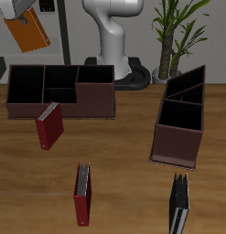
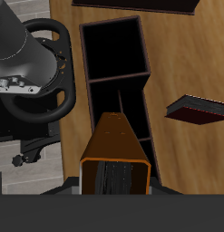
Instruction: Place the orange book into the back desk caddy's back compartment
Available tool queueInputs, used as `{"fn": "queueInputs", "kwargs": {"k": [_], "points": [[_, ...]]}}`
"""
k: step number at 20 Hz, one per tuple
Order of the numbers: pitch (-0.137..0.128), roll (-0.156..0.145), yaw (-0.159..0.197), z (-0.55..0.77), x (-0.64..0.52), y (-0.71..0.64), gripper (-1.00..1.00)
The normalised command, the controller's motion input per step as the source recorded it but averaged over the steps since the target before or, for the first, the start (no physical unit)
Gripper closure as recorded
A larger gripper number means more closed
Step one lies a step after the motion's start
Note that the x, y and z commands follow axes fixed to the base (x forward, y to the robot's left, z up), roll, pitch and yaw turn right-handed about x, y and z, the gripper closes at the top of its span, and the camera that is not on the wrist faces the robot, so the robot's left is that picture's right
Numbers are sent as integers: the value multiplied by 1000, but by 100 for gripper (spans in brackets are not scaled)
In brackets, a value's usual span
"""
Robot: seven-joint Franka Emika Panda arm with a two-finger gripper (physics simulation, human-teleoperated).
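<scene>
The gripper (image 1: 26,20) pinches the orange book (image 1: 31,35) aloft above the back desk caddy (image 1: 59,90), mid-carry; next it likely must line up over the back compartment and lower.

No readable text, label or number anywhere.

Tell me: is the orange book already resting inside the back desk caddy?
No: the orange book is held in the air in the gripper, above the back desk caddy and not inside any of its compartments.
</scene>
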Motion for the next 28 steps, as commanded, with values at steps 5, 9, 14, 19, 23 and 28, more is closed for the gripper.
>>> {"fn": "queueInputs", "kwargs": {"k": [5, 9, 14, 19, 23, 28], "points": [[-8, -14, 58, 7, -72, -85, 100], [9, -17, 103, -84, -18, -35, 100], [-33, -32, 100, -11, -16, -68, 100], [-7, -60, 141, -95, 52, -134, 100], [-64, -119, 150, -36, 80, -240, 100], [25, -3, -57, -55, -16, -17, 100]]}}
